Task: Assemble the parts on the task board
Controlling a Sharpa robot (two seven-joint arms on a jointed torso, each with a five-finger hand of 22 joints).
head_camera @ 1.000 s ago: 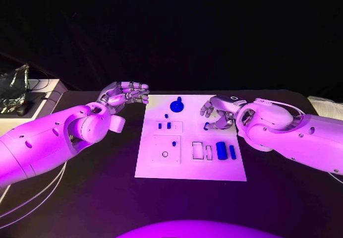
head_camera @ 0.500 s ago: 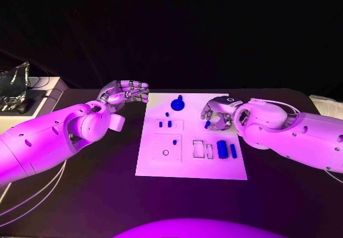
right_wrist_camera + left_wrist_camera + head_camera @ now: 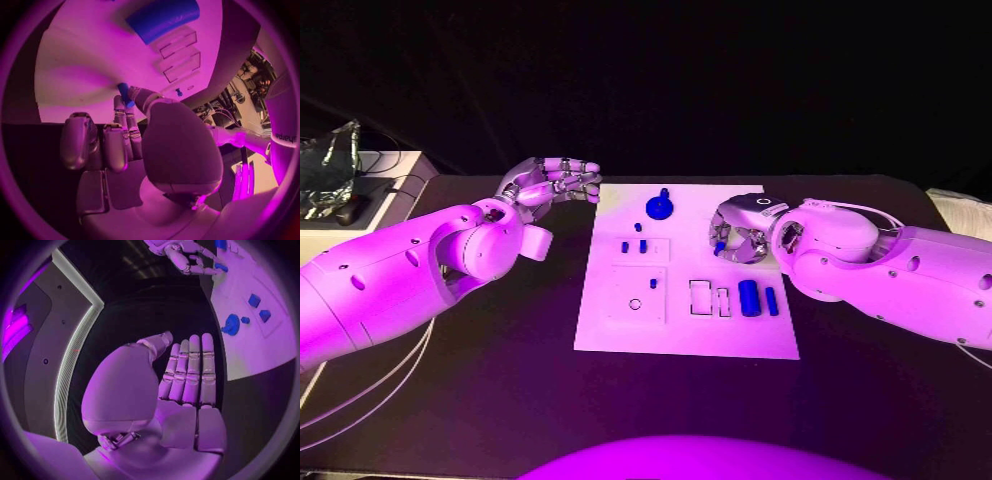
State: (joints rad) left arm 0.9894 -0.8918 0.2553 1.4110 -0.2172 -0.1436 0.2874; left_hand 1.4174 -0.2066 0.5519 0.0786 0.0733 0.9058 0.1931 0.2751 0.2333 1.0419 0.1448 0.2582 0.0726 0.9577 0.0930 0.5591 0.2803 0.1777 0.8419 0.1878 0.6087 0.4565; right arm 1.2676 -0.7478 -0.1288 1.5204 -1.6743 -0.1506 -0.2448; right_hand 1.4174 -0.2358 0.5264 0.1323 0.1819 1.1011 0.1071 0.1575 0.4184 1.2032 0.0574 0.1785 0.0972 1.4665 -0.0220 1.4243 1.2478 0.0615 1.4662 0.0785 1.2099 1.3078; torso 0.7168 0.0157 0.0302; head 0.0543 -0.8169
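Black table (image 3: pixel 473 400), crumpled foil bag (image 3: pixel 329 175) at its far left corner on a pale box (image 3: pixel 390 178), dark cables (image 3: pixel 380 170) beside the bag, pale cloth (image 3: pixel 961 212) at the table's right edge

Left white arm reaches in over the counter; its silver left hand (image 3: pixel 548 182) is raised, fingers (image 3: pixel 190 367) side by side, curled, holding nothing. Right silver hand (image 3: pixel 743 230) is turned down, thumb and a finger pinching a small blue peg (image 3: pixel 124 93).
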